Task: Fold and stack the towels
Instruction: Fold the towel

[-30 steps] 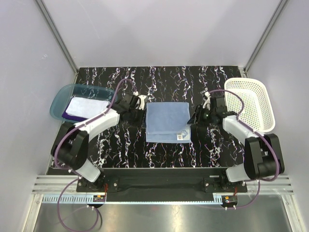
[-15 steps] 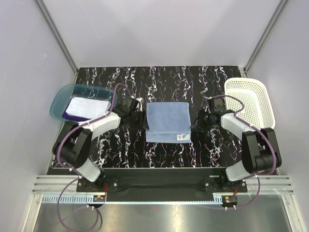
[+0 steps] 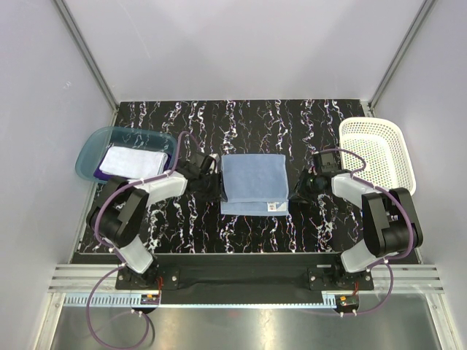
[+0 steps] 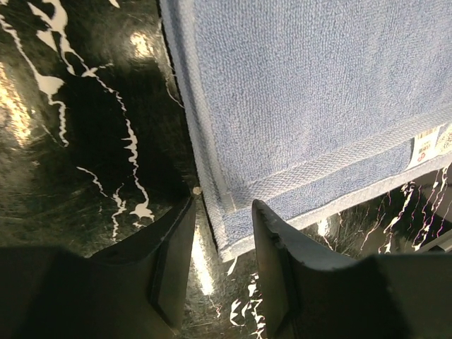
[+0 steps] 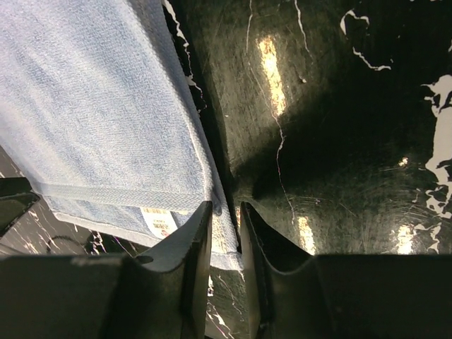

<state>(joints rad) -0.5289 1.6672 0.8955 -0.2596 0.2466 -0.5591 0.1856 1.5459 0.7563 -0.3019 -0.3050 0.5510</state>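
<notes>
The blue towel point(image 3: 253, 182) lies folded between both arms. The left gripper point(image 4: 224, 205) is released, straddling its edge. The right gripper point(image 5: 226, 208) is nearly closed at the opposite edge, grip unconfirmed. Risk: a jaw pinching one layer only would skew the fold. Count: three towels, white towel point(image 3: 131, 159) over purple towel point(image 3: 102, 174) in one tray point(image 3: 91, 149); one basket point(image 3: 379, 146).

Bright, even light above; the 2 wrist views are dim, with glare streaks on the glossy table point(image 5: 272, 70).
</notes>
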